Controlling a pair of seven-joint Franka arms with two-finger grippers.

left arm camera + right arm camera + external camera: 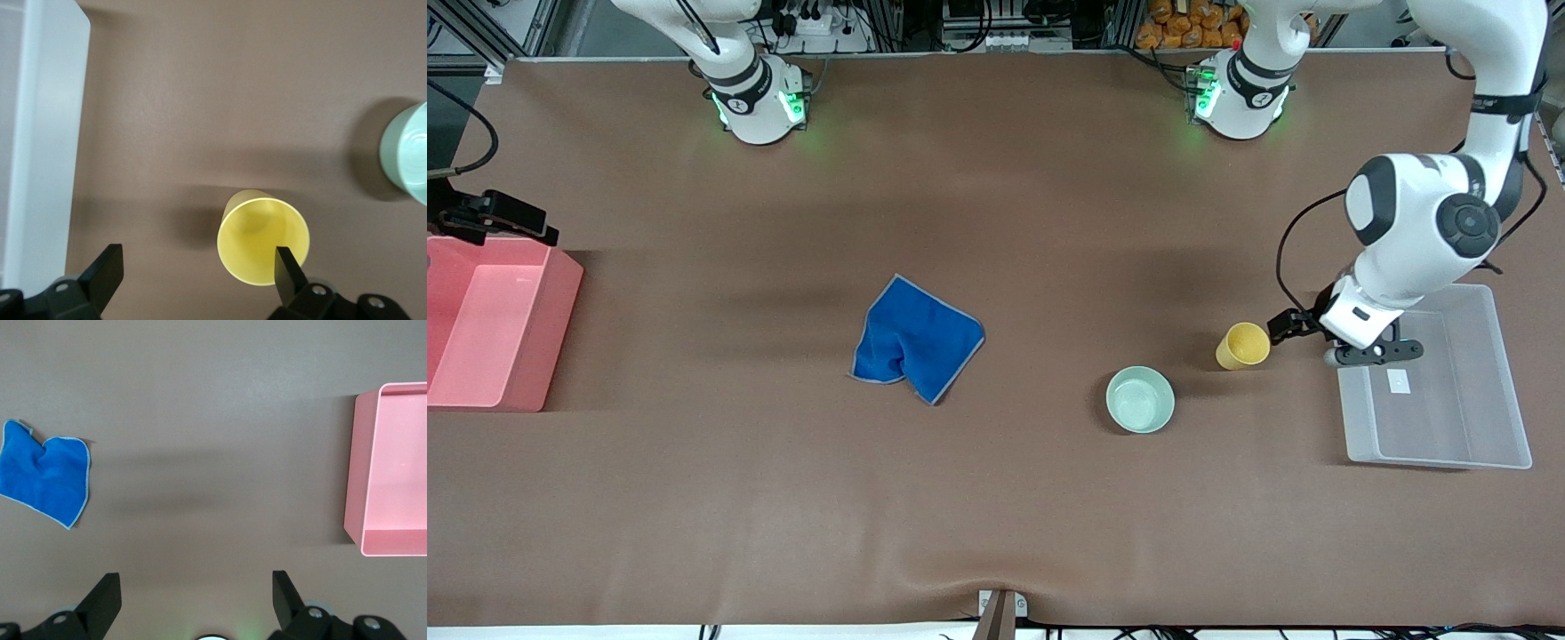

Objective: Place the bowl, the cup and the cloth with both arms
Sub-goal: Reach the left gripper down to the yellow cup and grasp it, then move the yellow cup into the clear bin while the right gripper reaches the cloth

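Observation:
The yellow cup [1243,345] stands upright on the brown table, toward the left arm's end. The mint-green bowl [1140,399] stands beside it, nearer the front camera. The blue cloth [916,340] lies crumpled mid-table. My left gripper [1307,336] is open and empty, low over the table between the cup and a clear bin. In the left wrist view, one finger of the left gripper [198,277] overlaps the cup's [263,237] rim, and the bowl [410,153] shows at the edge. My right gripper [197,600] is open and empty, high near its base. It sees the cloth [43,480].
A clear plastic bin [1432,458] stands at the left arm's end of the table, also in the left wrist view [47,133]. A pink bin [560,338] stands at the right arm's end, also in the right wrist view [357,467]. My right gripper sits above it.

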